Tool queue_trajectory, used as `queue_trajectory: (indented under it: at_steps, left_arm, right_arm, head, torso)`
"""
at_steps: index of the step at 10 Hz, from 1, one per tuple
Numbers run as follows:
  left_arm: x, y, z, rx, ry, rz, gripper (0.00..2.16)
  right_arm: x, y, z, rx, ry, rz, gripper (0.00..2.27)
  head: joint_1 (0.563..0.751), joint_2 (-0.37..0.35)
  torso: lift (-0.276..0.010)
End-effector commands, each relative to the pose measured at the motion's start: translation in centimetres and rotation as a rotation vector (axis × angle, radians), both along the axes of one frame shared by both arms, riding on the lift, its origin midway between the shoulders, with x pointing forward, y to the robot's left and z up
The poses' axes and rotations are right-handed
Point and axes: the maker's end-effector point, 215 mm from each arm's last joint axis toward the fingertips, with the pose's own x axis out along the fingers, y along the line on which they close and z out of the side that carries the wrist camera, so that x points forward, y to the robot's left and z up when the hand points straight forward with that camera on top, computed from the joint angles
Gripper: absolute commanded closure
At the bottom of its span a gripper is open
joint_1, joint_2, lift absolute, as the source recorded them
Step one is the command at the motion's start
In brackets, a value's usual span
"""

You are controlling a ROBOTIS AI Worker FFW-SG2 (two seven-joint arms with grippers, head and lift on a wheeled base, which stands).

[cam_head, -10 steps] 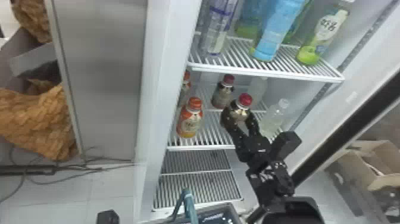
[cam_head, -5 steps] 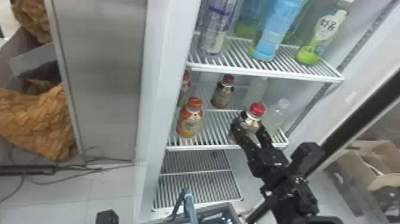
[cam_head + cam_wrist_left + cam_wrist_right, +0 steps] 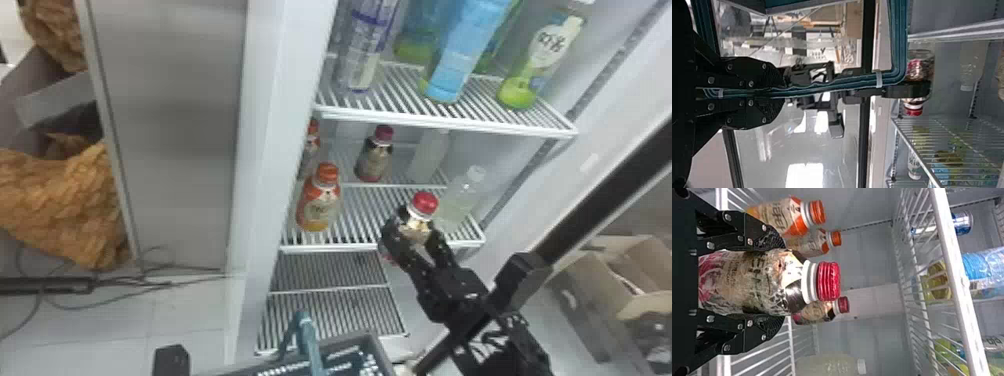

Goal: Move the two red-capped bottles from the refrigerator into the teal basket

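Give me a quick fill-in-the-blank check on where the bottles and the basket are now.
The ____ gripper holds a red-capped bottle. The other red-capped bottle stands inside the ____. The front bottle to its left has an ____ cap. The left gripper is closed on the ____ of the teal basket.

right; refrigerator; orange; handle

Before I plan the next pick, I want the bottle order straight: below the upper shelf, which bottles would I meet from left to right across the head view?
Front orange-capped bottle → rear red-capped bottle → held red-capped bottle, in the right end effector → front clear bottle.
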Motion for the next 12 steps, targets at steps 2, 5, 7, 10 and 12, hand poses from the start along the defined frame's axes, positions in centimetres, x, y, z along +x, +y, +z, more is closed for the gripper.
queue_trajectory:
  at_steps: [2,5,7,10,12]
  left_arm:
    - [0.9,0.3,-1.1,0.028,-0.004,0.025,1.08]
    - [1.8,0.7,-1.5,0.041,-0.011,0.046,1.08]
    - [2.1,0.9,-1.9,0.053,-0.016,0.054,1.08]
    - [2.5,1.2,-2.1,0.064,-0.023,0.064,1.08]
    - [2.5,1.3,-2.3,0.068,-0.023,0.062,1.08]
  right_arm:
    - [-1.3,1.8,-0.2,0.011,0.041,0.052,0.72]
    - [-4.0,4.5,0.6,0.021,0.104,0.125,0.72]
    - [-6.0,5.9,-0.4,0.012,0.194,0.178,0.72]
    - [-8.2,7.4,-2.0,0.027,0.304,0.227,0.72]
    - [-9.0,8.4,-3.1,0.04,0.356,0.263,0.72]
  head:
    - [0.695,-0.35]
    - [0.695,-0.35]
    - [0.695,-0.35]
    - [0.695,-0.35]
    - [0.695,-0.35]
  torso:
    - [-0.228]
    - [-0.228]
    - [-0.228]
    - [-0.228]
    - [-0.228]
